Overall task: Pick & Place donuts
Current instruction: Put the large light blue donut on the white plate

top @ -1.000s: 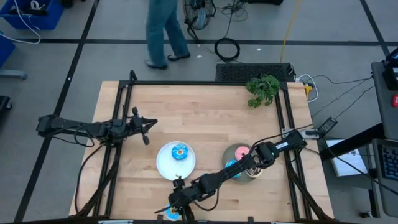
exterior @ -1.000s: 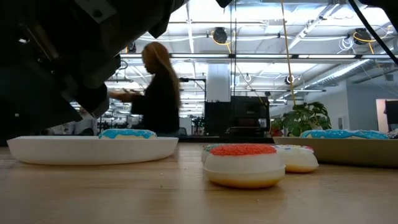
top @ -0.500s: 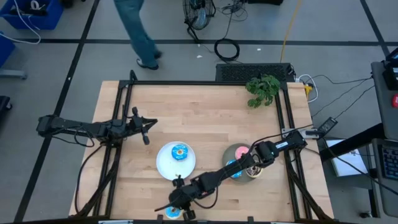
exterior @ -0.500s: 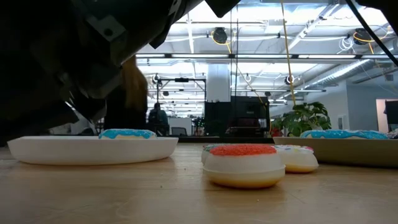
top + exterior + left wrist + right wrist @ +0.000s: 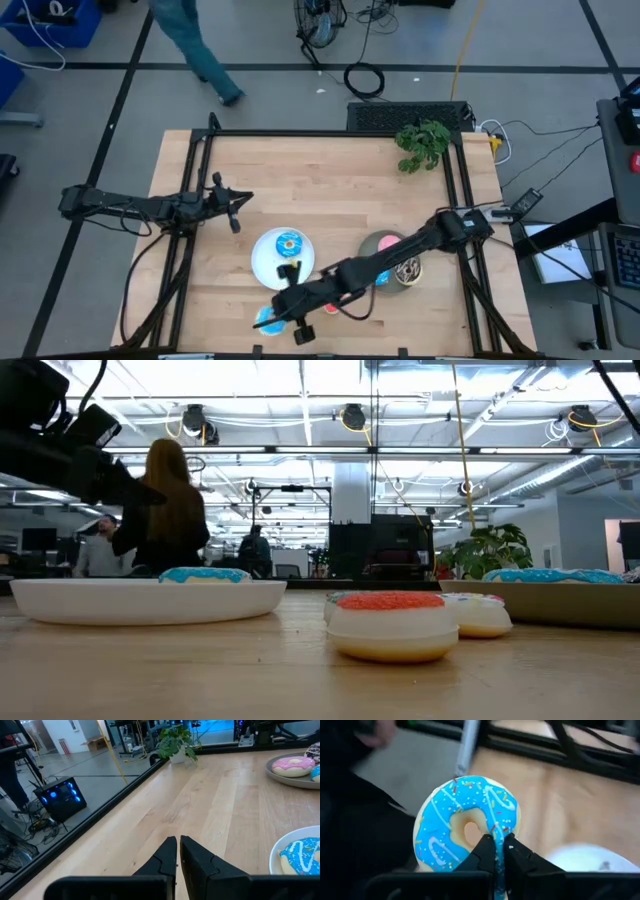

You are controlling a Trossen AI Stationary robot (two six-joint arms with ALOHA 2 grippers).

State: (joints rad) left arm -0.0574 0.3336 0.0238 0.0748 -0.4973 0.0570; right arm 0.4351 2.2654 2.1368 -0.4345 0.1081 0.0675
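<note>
Your left gripper (image 5: 237,207) waits at the table's left, fingers pressed together. On the white plate (image 5: 268,262) sits one blue donut (image 5: 289,244). Near the front edge your right gripper (image 5: 283,310) pinches the rim of another blue-iced donut (image 5: 466,823). The grey plate (image 5: 378,243) carries a pink donut (image 5: 293,765).

arms: dark, slender, jointed | cables: black, looped | pincer fingers (image 5: 200,862): black, tapered

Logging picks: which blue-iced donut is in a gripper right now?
The blue donut near the table's front edge, pinched by the right gripper; the others lie free on the white plate and grey plate.
</note>
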